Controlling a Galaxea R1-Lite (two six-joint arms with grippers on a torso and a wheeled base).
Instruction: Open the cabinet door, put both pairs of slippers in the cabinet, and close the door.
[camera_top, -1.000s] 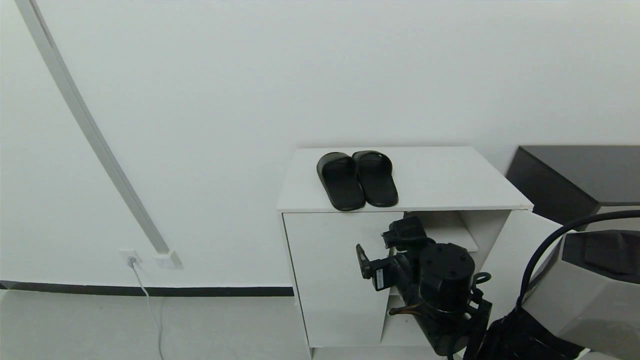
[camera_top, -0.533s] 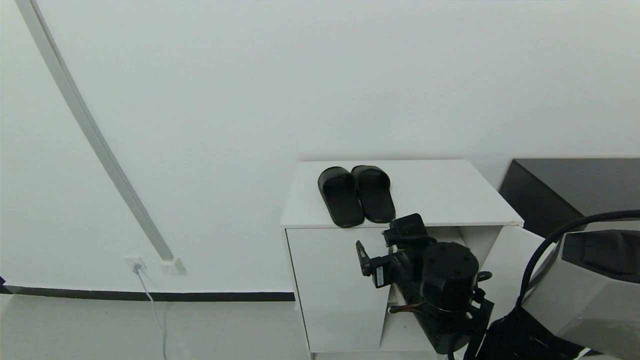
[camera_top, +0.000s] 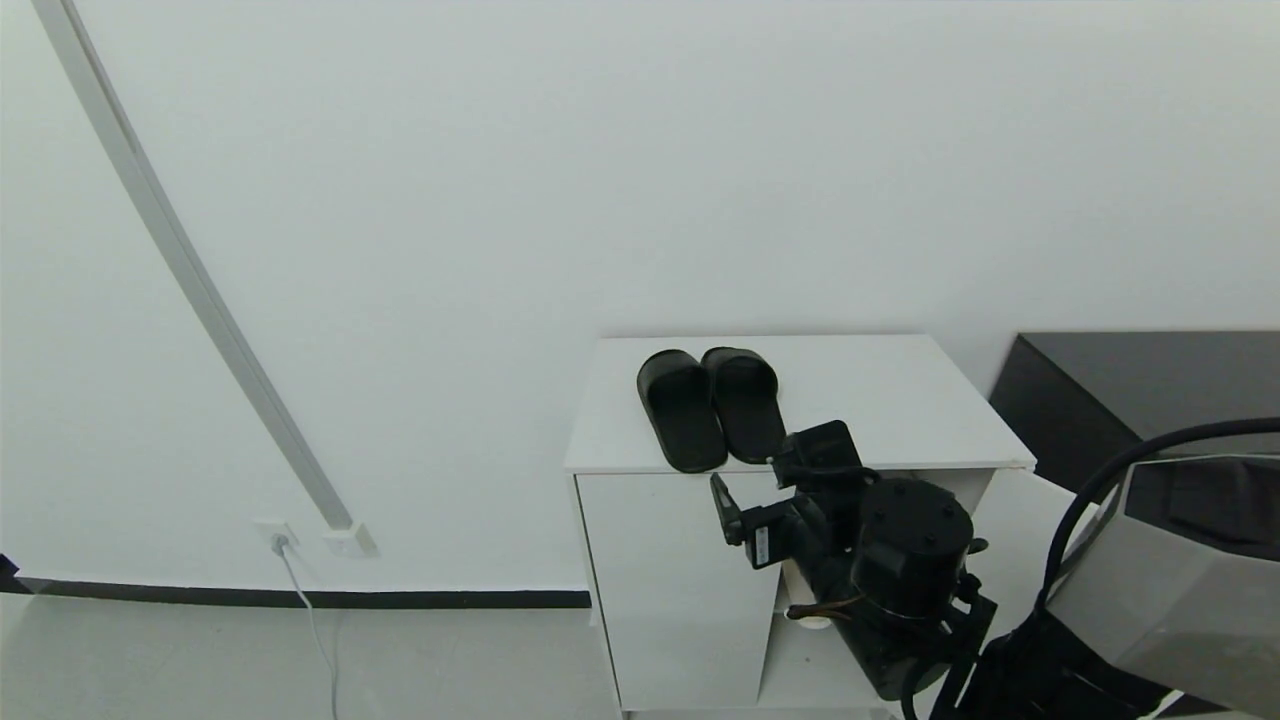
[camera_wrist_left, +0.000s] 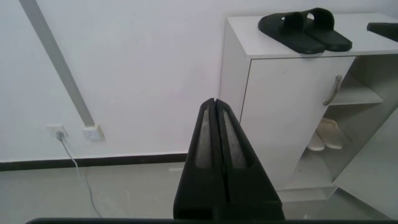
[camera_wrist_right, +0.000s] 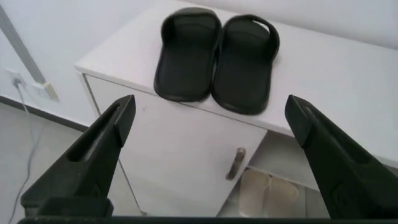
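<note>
Hovering low in front of the cabinet (camera_top: 880, 400) in the head view, the right gripper (camera_top: 765, 495) sits at the front edge of its top. The black slippers (camera_top: 712, 408) lie side by side on that top, left of middle, at about 11 o'clock from the gripper and close to it. Long axis runs 6 to 12, heels at the front edge, straps toward the wall. Right arm is clearly the nearer one. The left-hand door (camera_top: 670, 580) is shut, the right-hand door (camera_top: 1020, 510) is swung out at 3 o'clock. A dark table (camera_top: 1150, 380) stands well apart at 3, a wall socket (camera_top: 275, 533) at 9

Left wrist view: left gripper (camera_wrist_left: 216, 102) has its fingers pressed together on nothing, back from the cabinet and lower than its top. Pale slippers (camera_wrist_left: 326, 134) already sit on a lower shelf inside, past the door handle (camera_wrist_left: 333, 90)

Right wrist view: right gripper fingers spread wide, nothing between them, black slippers (camera_wrist_right: 217, 62) straight ahead between the finger lines and not touched. Judgement: next is grabbing the black pair; nothing blocks the approach, but the shut door's edge and handle are near the way into the cabinet
</note>
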